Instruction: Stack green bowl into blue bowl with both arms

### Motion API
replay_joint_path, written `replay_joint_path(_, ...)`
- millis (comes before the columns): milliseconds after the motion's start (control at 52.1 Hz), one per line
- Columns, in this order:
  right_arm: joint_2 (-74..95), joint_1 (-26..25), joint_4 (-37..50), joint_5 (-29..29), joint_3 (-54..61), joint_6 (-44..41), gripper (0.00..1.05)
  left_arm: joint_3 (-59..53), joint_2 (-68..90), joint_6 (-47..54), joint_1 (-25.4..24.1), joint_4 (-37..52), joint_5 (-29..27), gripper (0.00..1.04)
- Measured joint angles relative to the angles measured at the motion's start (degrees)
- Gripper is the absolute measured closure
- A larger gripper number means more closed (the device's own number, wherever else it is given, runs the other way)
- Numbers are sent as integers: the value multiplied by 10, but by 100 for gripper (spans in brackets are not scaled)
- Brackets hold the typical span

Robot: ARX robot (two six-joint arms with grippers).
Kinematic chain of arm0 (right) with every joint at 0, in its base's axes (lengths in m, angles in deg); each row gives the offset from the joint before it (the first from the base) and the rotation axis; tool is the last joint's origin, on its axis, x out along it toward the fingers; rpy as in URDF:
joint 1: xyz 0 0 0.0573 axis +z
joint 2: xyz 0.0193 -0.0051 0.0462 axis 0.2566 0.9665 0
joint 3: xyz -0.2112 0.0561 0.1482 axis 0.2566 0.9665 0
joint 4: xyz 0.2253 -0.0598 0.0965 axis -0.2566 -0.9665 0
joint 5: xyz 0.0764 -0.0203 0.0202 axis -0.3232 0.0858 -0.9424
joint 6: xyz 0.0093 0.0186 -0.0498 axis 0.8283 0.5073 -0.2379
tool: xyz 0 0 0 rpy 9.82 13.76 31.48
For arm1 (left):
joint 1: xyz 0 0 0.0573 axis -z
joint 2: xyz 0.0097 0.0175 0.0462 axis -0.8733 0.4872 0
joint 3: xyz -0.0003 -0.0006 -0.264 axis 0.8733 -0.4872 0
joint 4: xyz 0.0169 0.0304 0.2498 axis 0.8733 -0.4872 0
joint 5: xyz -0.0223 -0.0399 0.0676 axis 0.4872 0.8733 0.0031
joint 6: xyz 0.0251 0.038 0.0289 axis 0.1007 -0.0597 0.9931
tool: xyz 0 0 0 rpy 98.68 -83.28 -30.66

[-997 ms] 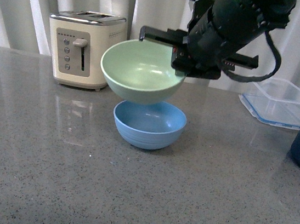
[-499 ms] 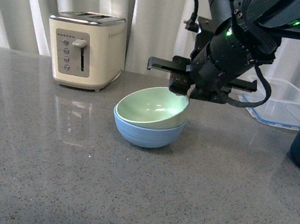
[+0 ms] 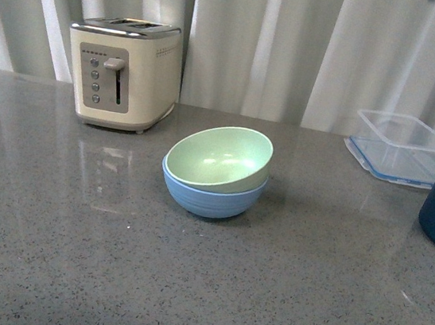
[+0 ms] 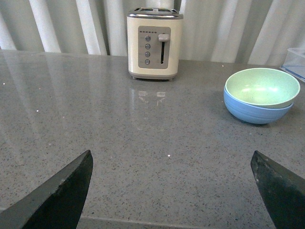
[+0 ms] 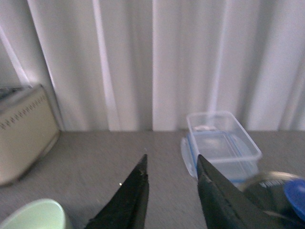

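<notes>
Resting tilted inside the blue bowl (image 3: 211, 197), the green bowl (image 3: 220, 158) leans because it isn't seated flat. My right gripper (image 5: 171, 174) hangs narrowly parted, empty; my left gripper (image 4: 174, 191) gapes wide, empty.

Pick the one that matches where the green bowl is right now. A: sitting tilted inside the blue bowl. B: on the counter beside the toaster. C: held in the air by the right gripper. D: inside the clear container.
A: the green bowl rests tilted inside the blue bowl, with no gripper touching it.
</notes>
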Motion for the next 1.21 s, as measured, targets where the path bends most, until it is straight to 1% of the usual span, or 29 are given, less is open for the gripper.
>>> replay_joint_path(134,-30,-23,28,-26,108,-14,98,0,0,0,0,0,1,7)
replay_joint_path(173,-39,-28,33,-32,128,-16,103,0,0,0,0,0,1,7)
replay_joint_path(192,-47,-31,37,-36,140,-20,104,0,0,0,0,0,1,7)
replay_joint_path(384,-128,-58,62,-65,231,-21,104,0,0,0,0,0,0,7)
replay_joint_path(691,-226,-92,59,-98,329,-21,104,0,0,0,0,0,0,7)
replay_joint_path(806,-264,-102,45,-106,355,-21,104,0,0,0,0,0,0,7)
replay_joint_path(863,-289,-127,32,-143,369,-21,104,0,0,0,0,0,1,7)
replay_joint_path(882,-296,-133,29,-146,373,-21,104,0,0,0,0,0,1,7)
replay_joint_path(997,-332,-147,10,-147,389,-21,104,0,0,0,0,0,0,7)
replay_joint_path(1208,-402,-148,-36,-151,411,-21,104,0,0,0,0,0,0,7)
